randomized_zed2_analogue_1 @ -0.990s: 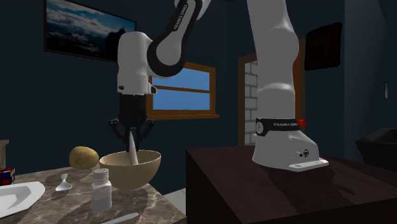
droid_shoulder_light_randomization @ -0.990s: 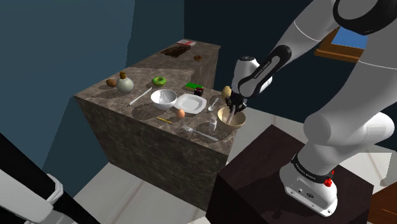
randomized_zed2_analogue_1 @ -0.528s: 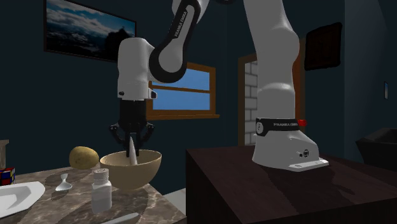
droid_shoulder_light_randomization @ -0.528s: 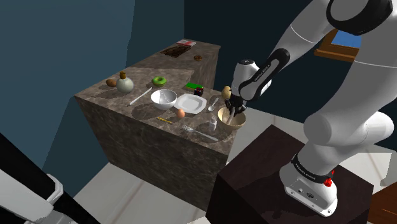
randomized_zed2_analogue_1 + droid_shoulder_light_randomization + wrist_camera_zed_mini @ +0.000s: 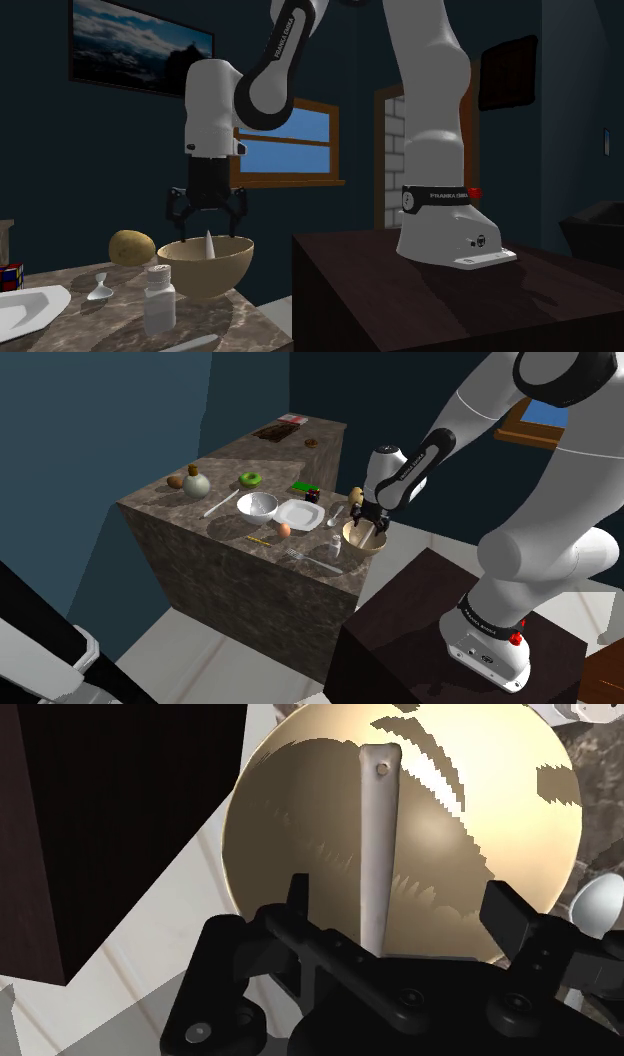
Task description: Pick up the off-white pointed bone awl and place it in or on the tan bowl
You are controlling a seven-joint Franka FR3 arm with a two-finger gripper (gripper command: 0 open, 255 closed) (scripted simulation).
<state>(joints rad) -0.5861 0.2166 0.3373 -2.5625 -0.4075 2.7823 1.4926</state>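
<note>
Standing by the counter (image 5: 165,502), I see the tan bowl (image 5: 364,541) set right at its corner, close to the edge that faces the dark box stand (image 5: 420,614), with pale floor showing past the rim in the wrist view. On the counter side the bowl is hemmed in. A white shaker (image 5: 335,549) is just beside it, a potato (image 5: 355,494) and a white spoon (image 5: 336,512) sit near it, and a square white plate (image 5: 301,514) and a fork (image 5: 310,560) lie a little further in. The off-white bone awl (image 5: 375,844) is inside the bowl. Its blunt end, pierced with a small hole, rests low on the inner wall, and its long axis runs up from there towards the hand. From the second exterior view it stands steep, close to upright, and its sharp tip (image 5: 208,243) pokes up above the rim (image 5: 205,265). The claw (image 5: 205,212) hangs directly over the bowl with its fingers (image 5: 170,212) spread wide to either side of the tip. They are apart from the awl and grip nothing. The wrist view shows the same thing, with the two black fingers (image 5: 298,892) well clear of the shaft between them. The arm rises from the stand, arches high over the gap and bends back down. Its white forearm and hand point almost straight down at the bowl, with the claw (image 5: 368,526) just above the rim.
</note>
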